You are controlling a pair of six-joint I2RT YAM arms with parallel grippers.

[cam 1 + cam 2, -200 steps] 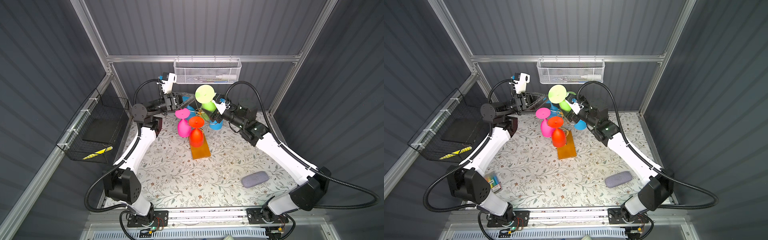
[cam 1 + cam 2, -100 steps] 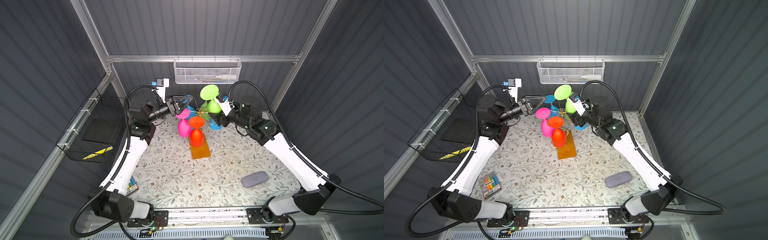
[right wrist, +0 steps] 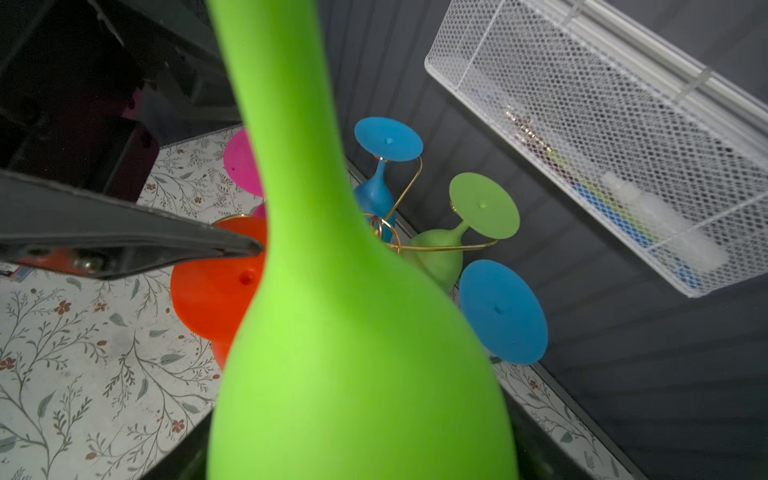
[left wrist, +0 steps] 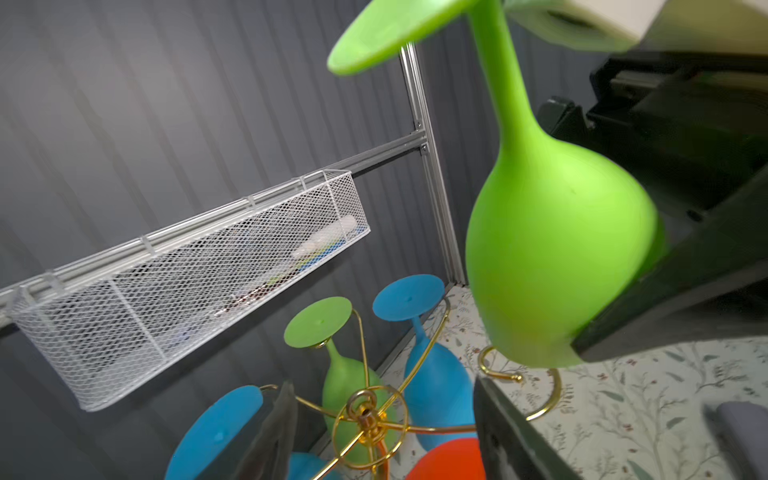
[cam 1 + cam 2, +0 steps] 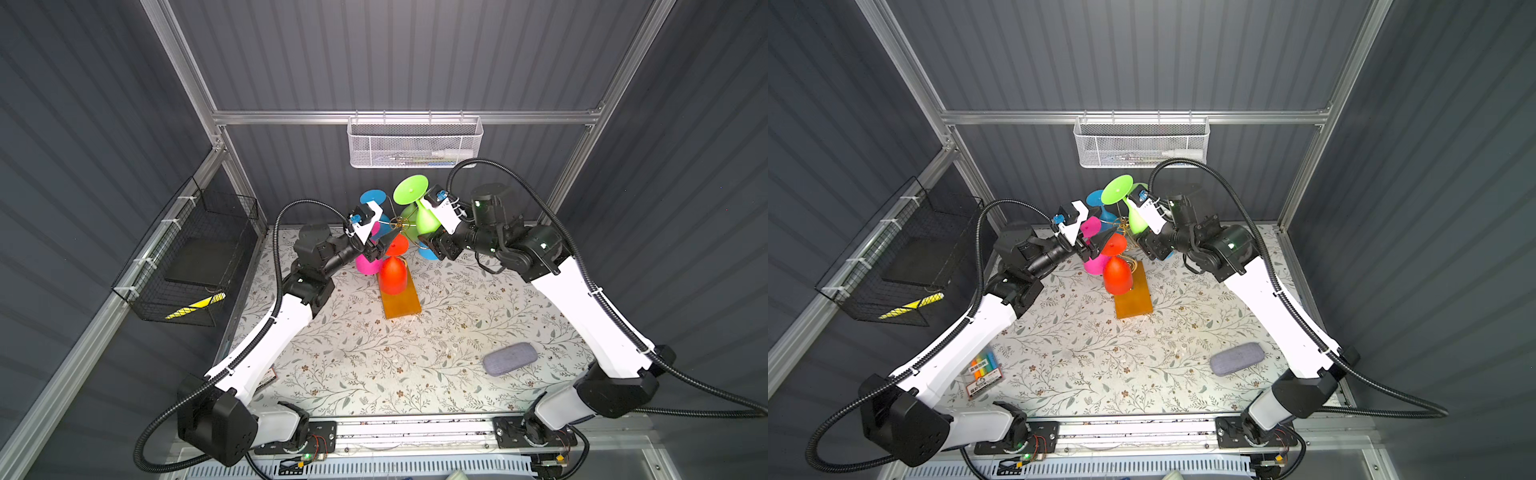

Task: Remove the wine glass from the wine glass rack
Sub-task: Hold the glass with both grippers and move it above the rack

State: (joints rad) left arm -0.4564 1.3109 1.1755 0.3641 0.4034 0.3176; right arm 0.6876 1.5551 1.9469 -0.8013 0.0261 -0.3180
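Top views: wine glass (image 5: pixel 424 219) (lime green, foot up) held just above wine glass rack (image 5: pixel 401 301), bowl pinched by right gripper (image 5: pixel 426 237).
Left wrist: left gripper (image 4: pixel 382 432) fingers spread, straddling rack's gold hub.
Right wrist: glass fills frame.

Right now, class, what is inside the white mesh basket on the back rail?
A whitish bottle and blue and green items lie inside the white mesh basket; the mesh hides their details.
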